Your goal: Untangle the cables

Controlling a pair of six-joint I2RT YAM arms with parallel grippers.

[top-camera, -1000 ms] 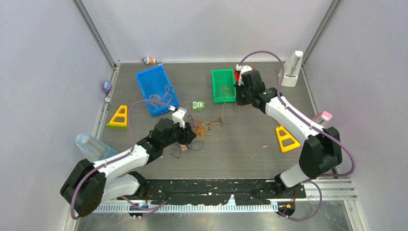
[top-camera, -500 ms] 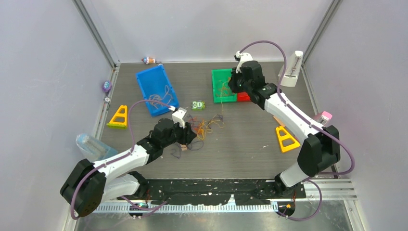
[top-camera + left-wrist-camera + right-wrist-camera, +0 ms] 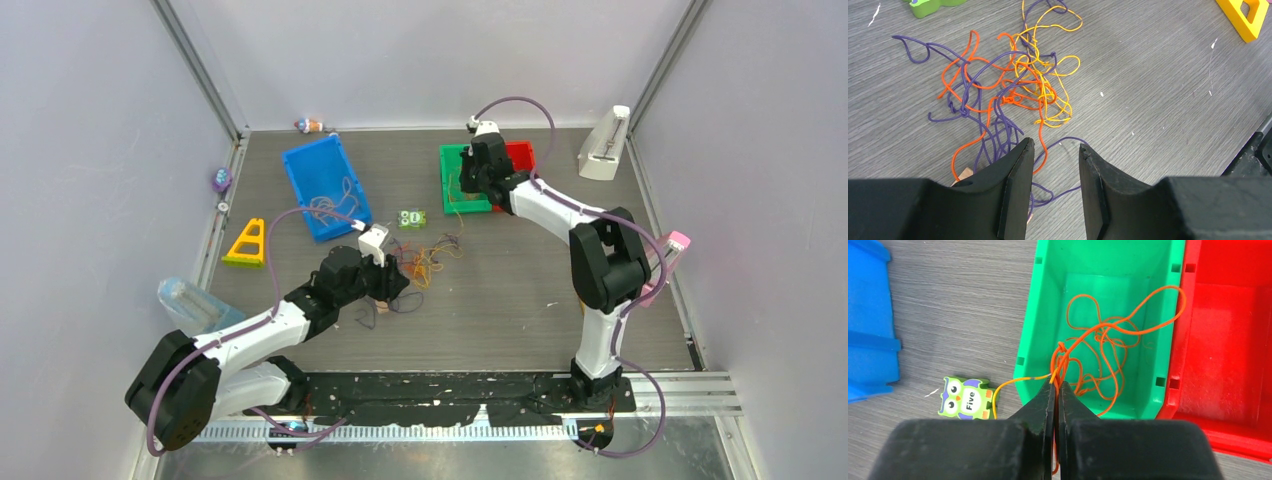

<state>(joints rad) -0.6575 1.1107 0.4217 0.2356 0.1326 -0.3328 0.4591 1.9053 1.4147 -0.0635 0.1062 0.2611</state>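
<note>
Right wrist view: an orange cable (image 3: 1062, 352) is gripped by the closed right jaws above the green bin (image 3: 1035, 315). At the middle of the desk (image 3: 520, 300), tangled cables (image 3: 1013, 97) are seen below the parted left jaws.

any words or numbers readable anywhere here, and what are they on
"Five": on the belly of the green owl block, which lies just outside the left wall of the green bin.
In the top view the same block is too small to read. No other lettering shows in any view.
</note>
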